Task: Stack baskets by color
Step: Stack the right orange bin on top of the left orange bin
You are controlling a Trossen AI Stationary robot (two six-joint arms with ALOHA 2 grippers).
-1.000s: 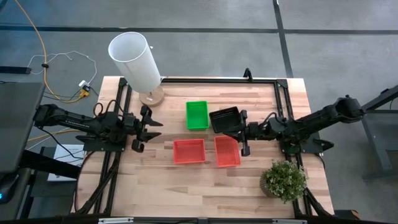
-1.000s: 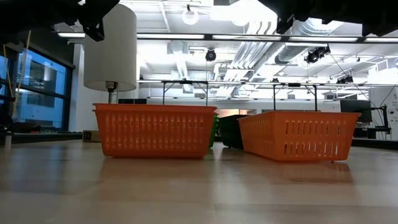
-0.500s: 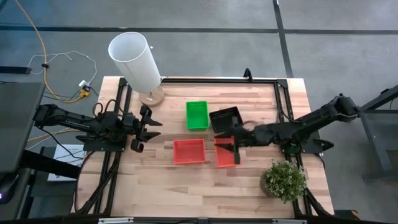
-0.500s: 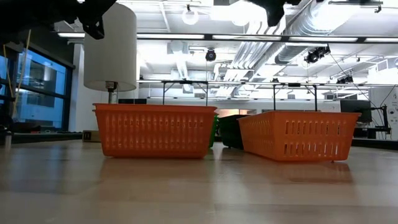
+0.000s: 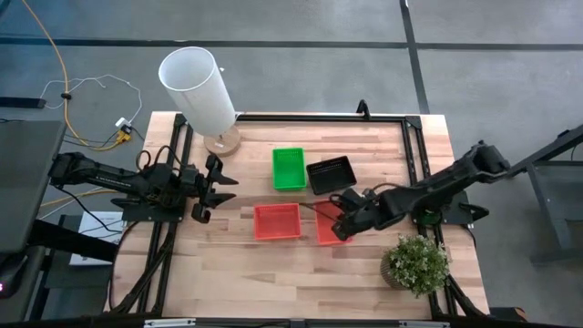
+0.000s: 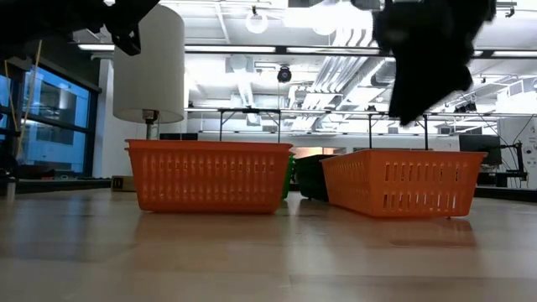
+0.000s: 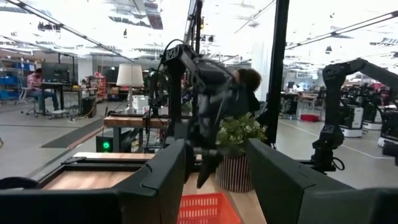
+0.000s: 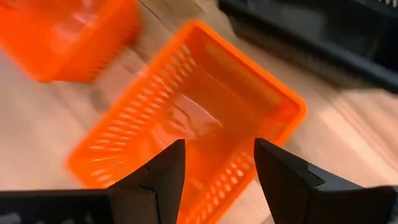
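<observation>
Four baskets rest with their bottoms on the wooden table: a green basket (image 5: pixel 289 169), a black basket (image 5: pixel 330 174) and two red ones. The left red basket (image 5: pixel 277 220) lies in the open. My right gripper (image 5: pixel 339 228) hangs open over the right red basket (image 8: pixel 193 118), pointing steeply down into its hollow. In the low view the right gripper (image 6: pixel 415 109) shows clear above that basket's rim (image 6: pixel 403 153). My left gripper (image 5: pixel 219 182) waits open at the table's left side, roughly level, with nothing between its fingers.
A tall white cylinder (image 5: pixel 196 84) on a round wooden foot stands at the far left. A potted plant (image 5: pixel 417 262) stands at the near right, close beside my right arm. Black frame rails (image 5: pixel 412 150) run along the table's edges. Bare wood lies along the near edge.
My right gripper has swung from the black basket toward the table's near edge and stands above the right red basket. It has tipped from about level to pointing steeply down and has rolled. In the low view it has sunk into sight. No basket has moved.
</observation>
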